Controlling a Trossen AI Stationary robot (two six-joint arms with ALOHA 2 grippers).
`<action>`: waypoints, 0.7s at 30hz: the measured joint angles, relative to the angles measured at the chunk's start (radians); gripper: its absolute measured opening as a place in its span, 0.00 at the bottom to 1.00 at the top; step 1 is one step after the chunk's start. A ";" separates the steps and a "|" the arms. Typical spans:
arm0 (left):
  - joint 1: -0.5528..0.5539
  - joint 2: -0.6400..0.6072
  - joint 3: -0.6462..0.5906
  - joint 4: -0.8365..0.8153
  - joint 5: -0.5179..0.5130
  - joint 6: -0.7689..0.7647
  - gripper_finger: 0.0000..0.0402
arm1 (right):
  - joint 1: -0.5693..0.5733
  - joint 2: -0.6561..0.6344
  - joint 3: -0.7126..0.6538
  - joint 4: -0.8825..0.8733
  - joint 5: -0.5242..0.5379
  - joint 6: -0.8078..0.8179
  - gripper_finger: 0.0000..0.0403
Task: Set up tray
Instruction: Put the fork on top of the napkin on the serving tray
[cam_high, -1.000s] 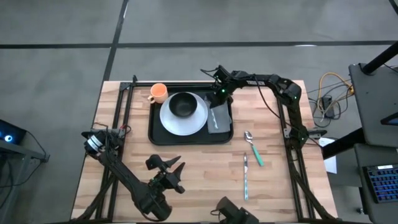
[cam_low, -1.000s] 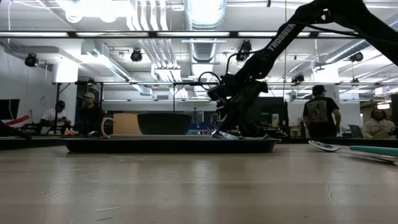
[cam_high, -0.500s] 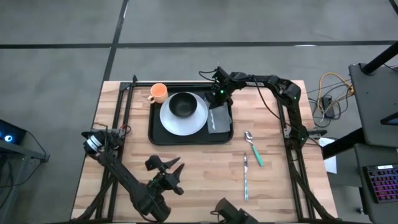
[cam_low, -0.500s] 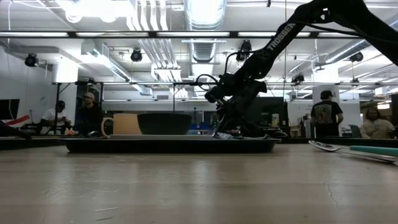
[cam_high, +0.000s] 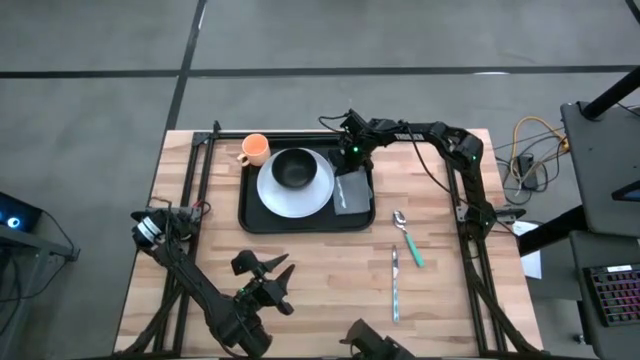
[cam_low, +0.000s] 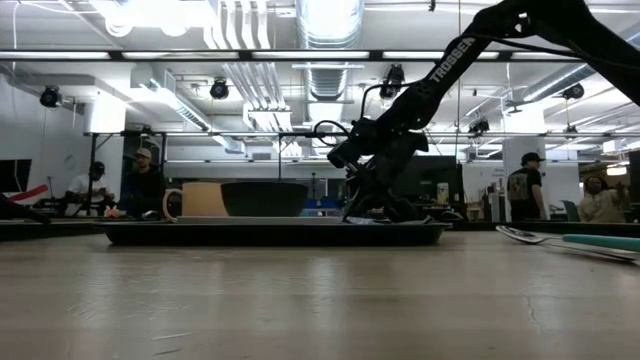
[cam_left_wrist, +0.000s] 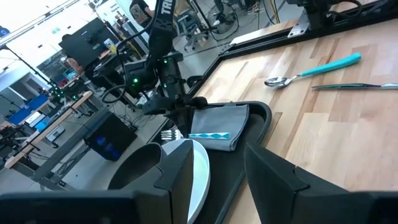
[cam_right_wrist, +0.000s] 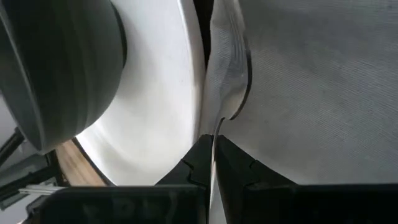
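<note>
The whole table (cam_high: 330, 280) is seen from straight above in the high view, and level across its top in the low view. The tray (cam_left_wrist: 252, 127) is shared by both and the left wrist view; the right wrist view, very close, seemingly shows the plate (cam_right_wrist: 158, 87).

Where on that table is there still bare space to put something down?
Bare wood lies left of the tray, and in a strip between it and the left gripper. Right of the tray lie a spoon and knife. The tray is crowded: plate, bowl, napkin, right gripper.
</note>
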 joint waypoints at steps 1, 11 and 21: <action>0.000 -0.003 0.000 0.000 0.000 0.000 0.31 | 0.000 -0.002 -0.001 -0.001 0.003 0.000 0.02; -0.006 -0.014 0.000 0.002 0.000 0.000 0.31 | 0.005 -0.010 -0.007 -0.039 0.024 0.046 0.02; -0.015 -0.018 0.000 0.006 0.000 0.000 0.31 | 0.007 -0.013 -0.008 -0.066 0.024 0.026 0.12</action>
